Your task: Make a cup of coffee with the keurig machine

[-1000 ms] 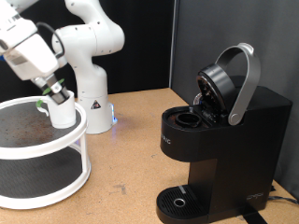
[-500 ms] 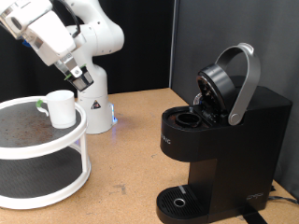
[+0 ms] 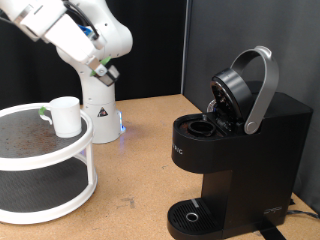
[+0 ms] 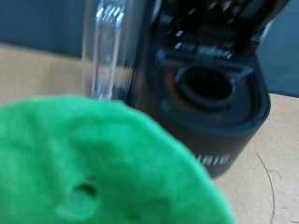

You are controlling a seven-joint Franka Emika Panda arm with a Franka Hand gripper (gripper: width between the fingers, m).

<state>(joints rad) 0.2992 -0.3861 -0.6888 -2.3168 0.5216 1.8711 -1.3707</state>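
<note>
The keurig machine stands at the exterior view's right with its grey-handled lid raised and its pod chamber open and empty. My gripper hangs in the air at the upper left, between the round stand and the machine. It is shut on a pod with a green top, which fills much of the wrist view. Beyond the pod, the wrist view shows the open chamber. The white cup stands upright on the stand's top tier, apart from the gripper.
The white two-tier round stand takes up the exterior view's lower left, and a small bit of green shows at the cup's handle. The arm's white base is behind the stand. The drip tray is bare. A clear water tank sits on the machine's side.
The gripper has risen from beside the cup on the stand and swung towards the exterior view's right, carrying the green-topped pod. The cup and the machine have stayed put.
</note>
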